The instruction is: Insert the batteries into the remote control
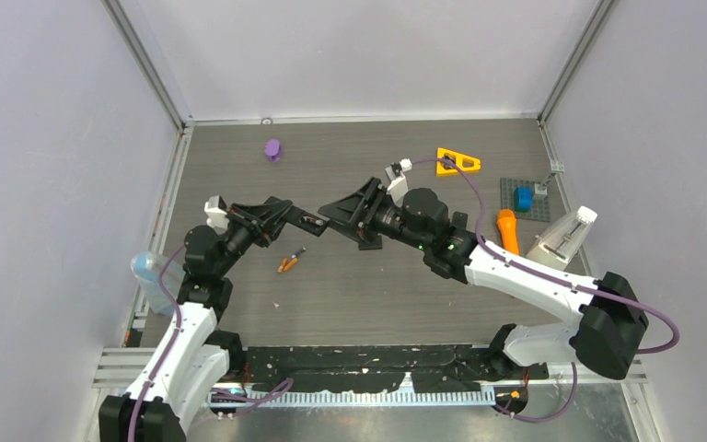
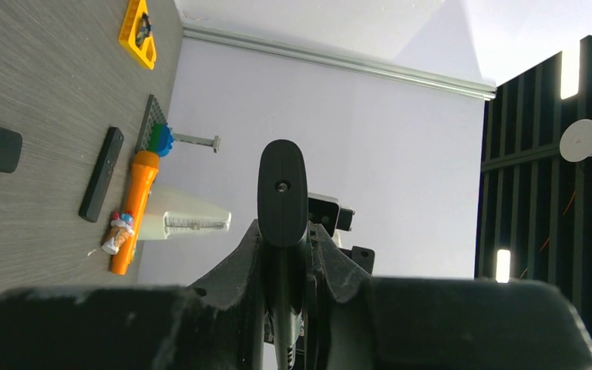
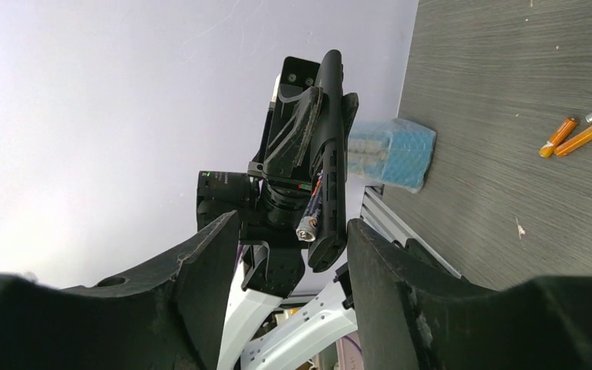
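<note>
Your left gripper [image 2: 284, 266] is clamped on the remote control [image 3: 331, 154], holding it off the table [image 1: 377, 295] with one battery [image 3: 309, 214] seated in its open compartment. The loose batteries [image 1: 287, 263] — orange ones and a dark one — lie on the table just nearward of the remote. Right of the remote, your right gripper [image 3: 293, 225] stands released, jaws apart either side of the remote's end.

Robotics laboratory test cell. Evidence: dark grey wood-grain surface [image 1: 359, 295] enclosed by plain white panel walls [image 1: 359, 55] on bare aluminium frame posts [image 1: 145, 64]. Left black-and-white robot arm [image 1: 184, 350] and right black-and-white robot arm [image 1: 534, 281] bolted at the near edge. Exposed purple cabling [image 1: 672, 327].
</note>
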You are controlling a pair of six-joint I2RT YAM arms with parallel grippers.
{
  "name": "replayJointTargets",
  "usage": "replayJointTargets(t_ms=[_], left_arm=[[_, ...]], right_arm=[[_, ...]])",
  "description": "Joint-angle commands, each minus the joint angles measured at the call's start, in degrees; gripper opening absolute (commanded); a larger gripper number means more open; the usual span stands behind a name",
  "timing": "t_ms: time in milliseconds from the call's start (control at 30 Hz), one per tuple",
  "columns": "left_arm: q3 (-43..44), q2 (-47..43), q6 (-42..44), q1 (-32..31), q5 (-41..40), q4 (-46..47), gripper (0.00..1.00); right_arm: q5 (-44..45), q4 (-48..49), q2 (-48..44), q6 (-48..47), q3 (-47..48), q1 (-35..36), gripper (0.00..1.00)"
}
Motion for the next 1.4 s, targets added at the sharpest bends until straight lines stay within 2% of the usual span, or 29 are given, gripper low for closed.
replayJointTargets(t_ms=[0, 267, 500, 1067, 1367], left_arm=[[2.3, -0.9, -0.5, -0.4, -2.0, 2.0, 0.00], [2.4, -1.5, -0.7, -0.9, -3.0, -0.1, 0.00], [2.4, -1.7, -0.6, -1.4, -3.2, -0.7, 0.00], [2.2, -1.8, -0.1, -3.5, -3.7, -0.9, 0.00], [2.2, -1.7, 0.2, -4.4, -3.4, -1.3, 0.00]], right_arm=[[-1.8, 3.3, 0.6, 1.1, 0.7, 0.5, 0.59], [-2.0, 2.0, 0.8, 0.8, 0.5, 1.0, 0.59], [-2.2, 2.7, 1.4, 1.7, 0.3, 1.1, 0.48], [-1.5, 2.3, 1.9, 2.4, 0.2, 1.0, 0.35], [-2.2, 1.5, 2.9, 2.7, 0.9, 1.0, 0.33]])
